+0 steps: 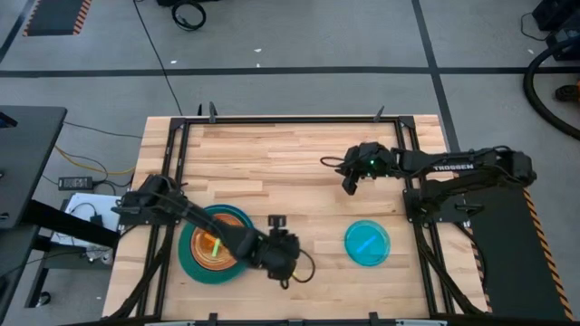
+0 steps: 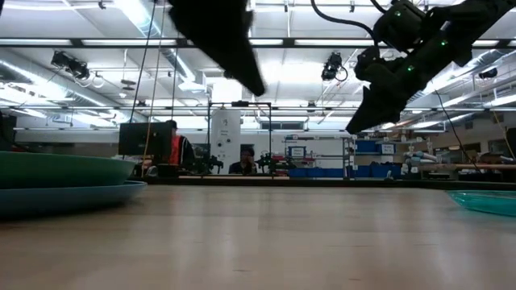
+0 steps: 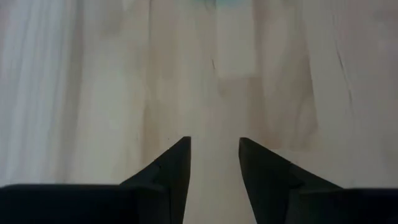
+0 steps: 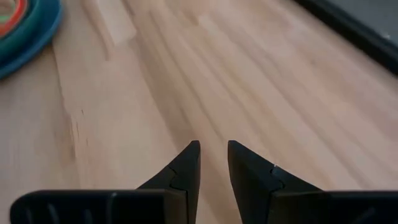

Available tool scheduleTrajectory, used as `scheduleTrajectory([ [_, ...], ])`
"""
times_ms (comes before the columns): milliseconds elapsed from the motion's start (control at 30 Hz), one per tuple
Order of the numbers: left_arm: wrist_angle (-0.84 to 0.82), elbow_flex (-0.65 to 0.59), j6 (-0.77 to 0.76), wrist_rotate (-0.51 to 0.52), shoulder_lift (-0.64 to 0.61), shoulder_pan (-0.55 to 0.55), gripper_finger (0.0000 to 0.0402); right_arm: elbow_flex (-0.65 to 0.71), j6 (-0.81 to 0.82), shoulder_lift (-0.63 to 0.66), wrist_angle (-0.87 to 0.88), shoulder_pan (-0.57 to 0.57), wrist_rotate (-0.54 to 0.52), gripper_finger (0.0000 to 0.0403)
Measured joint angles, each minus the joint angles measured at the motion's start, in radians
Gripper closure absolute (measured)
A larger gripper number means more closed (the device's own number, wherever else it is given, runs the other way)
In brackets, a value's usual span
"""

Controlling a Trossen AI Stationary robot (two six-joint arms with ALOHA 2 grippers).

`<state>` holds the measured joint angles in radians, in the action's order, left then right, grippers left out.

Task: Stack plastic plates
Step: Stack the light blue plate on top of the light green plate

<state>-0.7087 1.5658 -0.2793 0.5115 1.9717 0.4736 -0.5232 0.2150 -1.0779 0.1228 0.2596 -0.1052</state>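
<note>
A stack of plates (image 1: 213, 246) sits near the table's left near corner. Large teal and blue plates lie at the bottom, with a small orange one on top. The stack also shows in the low view (image 2: 56, 181) and the right wrist view (image 4: 25, 22). A single cyan plate (image 1: 367, 242) lies flat on the right near part of the table, and the low view (image 2: 488, 200) shows it too. My left gripper (image 1: 288, 264) (image 3: 214, 140) hangs open over bare wood between the stack and the cyan plate. My right gripper (image 1: 348, 186) (image 4: 213, 143) hovers above the wood, farther back than the cyan plate, its fingers slightly apart.
The wooden table top (image 1: 290, 163) is framed by a dark metal rail (image 1: 290, 119). My left arm (image 1: 181, 213) reaches over the stack. People sit at desks (image 2: 242, 161) in the room beyond the far edge.
</note>
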Motion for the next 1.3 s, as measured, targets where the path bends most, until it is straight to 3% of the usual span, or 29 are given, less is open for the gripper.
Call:
scheduleTrajectory([
  [267,0.085,0.000,0.239,-0.124,0.000,-0.109,0.0258,0.000,0.113,0.000,0.149,-0.117,-0.136,0.0312],
  [667,0.193,0.000,0.452,-0.172,0.008,-0.188,0.0258,0.000,0.319,0.010,0.375,-0.229,-0.126,0.0312],
  [933,0.210,0.000,0.421,-0.203,0.016,-0.202,0.0258,0.000,0.420,0.069,0.389,-0.315,-0.137,0.0312],
  [1300,0.239,0.003,0.342,-0.203,0.021,-0.203,0.0258,0.000,0.500,0.169,0.461,-0.345,-0.165,0.0312],
])
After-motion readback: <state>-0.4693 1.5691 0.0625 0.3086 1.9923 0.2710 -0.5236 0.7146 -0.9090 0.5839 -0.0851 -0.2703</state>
